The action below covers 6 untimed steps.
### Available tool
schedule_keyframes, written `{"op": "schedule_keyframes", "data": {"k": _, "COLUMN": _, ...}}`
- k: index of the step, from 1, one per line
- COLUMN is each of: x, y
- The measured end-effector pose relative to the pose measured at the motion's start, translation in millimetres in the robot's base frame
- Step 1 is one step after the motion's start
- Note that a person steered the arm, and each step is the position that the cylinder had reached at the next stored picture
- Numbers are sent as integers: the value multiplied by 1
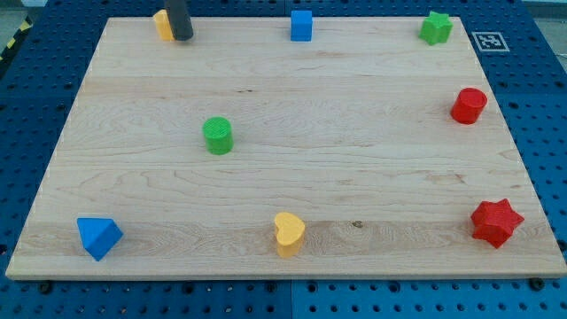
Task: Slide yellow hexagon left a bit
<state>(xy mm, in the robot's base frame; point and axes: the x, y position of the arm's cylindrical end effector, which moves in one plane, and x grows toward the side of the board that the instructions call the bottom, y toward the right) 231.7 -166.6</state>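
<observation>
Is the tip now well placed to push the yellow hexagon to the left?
Probably yes. My tip stands right against the yellow hexagon on its right side at the board's top edge, with nothing between them, and no block lies to the hexagon's left.

The board [292, 177] I work on is pale wood, visible grain, smooth matt finish. Blocks like the yellow hexagon [161, 24], green cylinder [217, 136] and red star [495, 221] look like matt plastic, slightly ridged. My tip [182, 37] is dark and matt. Underneath, blue perforated metal table [549, 133], faint sheen.
</observation>
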Motion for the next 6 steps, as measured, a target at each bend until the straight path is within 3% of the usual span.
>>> {"op": "schedule_keyframes", "data": {"k": 2, "x": -1, "y": 5}}
{"op": "schedule_keyframes", "data": {"k": 4, "x": -39, "y": 43}}
{"op": "schedule_keyframes", "data": {"k": 6, "x": -31, "y": 15}}
